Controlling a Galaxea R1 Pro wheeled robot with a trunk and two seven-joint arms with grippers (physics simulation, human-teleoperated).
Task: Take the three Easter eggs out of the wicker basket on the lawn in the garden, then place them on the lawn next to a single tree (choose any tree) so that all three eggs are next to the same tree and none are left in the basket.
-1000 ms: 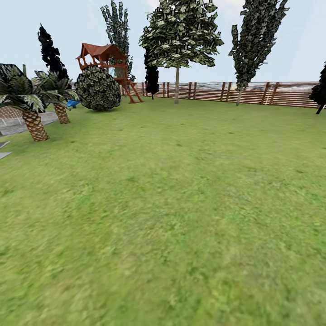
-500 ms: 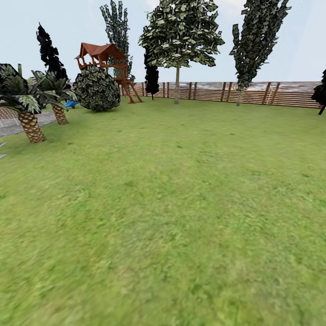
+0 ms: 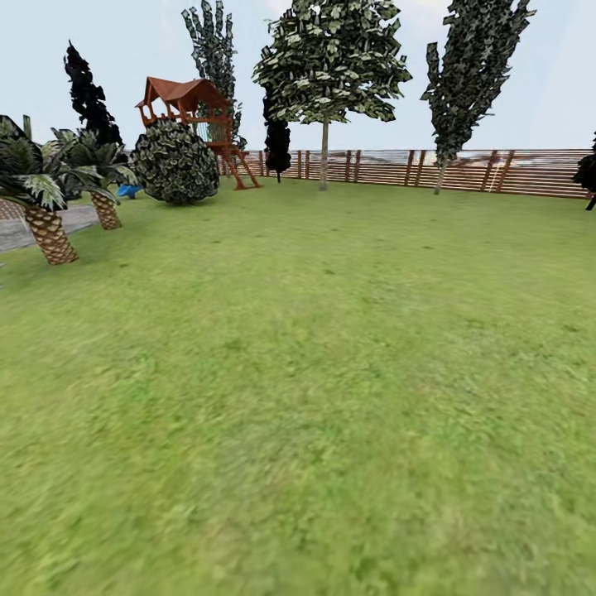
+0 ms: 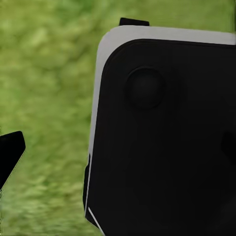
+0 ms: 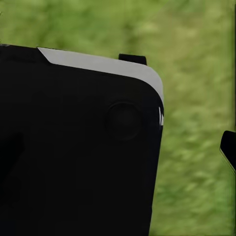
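Observation:
The lawn (image 3: pixel 314 372) spreads wide and green ahead of me in the head view. At its far side, before the fence, stands a tree (image 3: pixel 324 157) with a slim pale trunk and white-flecked foliage. A second pale-trunked tree (image 3: pixel 438 175) is to its right. The Easter eggs and the wicker basket are out of view. In the left wrist view one black fingertip (image 4: pixel 10 153) juts over blurred grass beside the robot's black body (image 4: pixel 162 147). The right wrist view has a black fingertip (image 5: pixel 228 147) at its edge, next to the black body (image 5: pixel 78 147).
A brown slat fence (image 3: pixel 497 170) closes the far side of the garden. A red-brown playset (image 3: pixel 194 103) stands behind a round dark bush (image 3: pixel 175 163). Two palms (image 3: pixel 45 223) grow at the left by a paved strip (image 3: pixel 16 233). Black trees (image 3: pixel 276 141) stand near the fence.
The whole head view has shifted: the palms and paved strip have slid toward the left edge, so the camera has moved. Nothing on the lawn has moved.

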